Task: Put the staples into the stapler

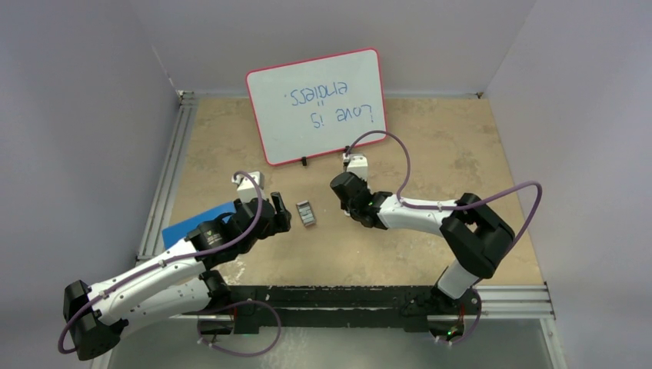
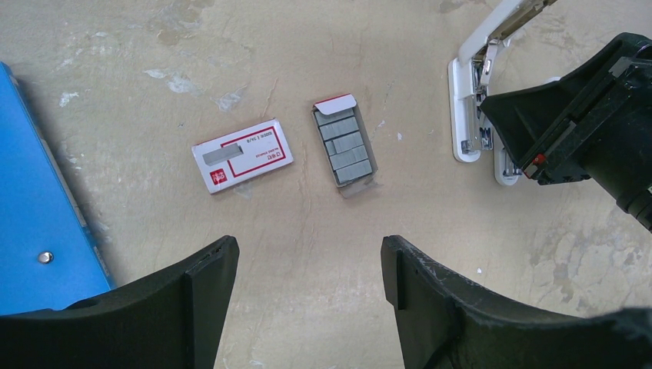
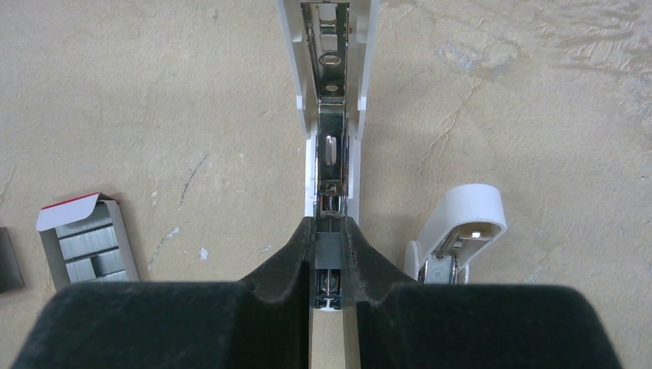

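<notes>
The grey tray of staples lies on the table between the arms, with several strips in it; it also shows in the top view and the right wrist view. Its red and white box sleeve lies to the left of it. The slim white stapler lies swung open, its metal channel bare; it also shows in the left wrist view. My right gripper is shut on a grey strip of staples over the near end of the channel. My left gripper is open and empty, short of the tray.
A stubby white object lies right beside the stapler. A blue flat board lies at the left by my left arm. A whiteboard with a red frame stands at the back. Metal rails run along the left and near edges.
</notes>
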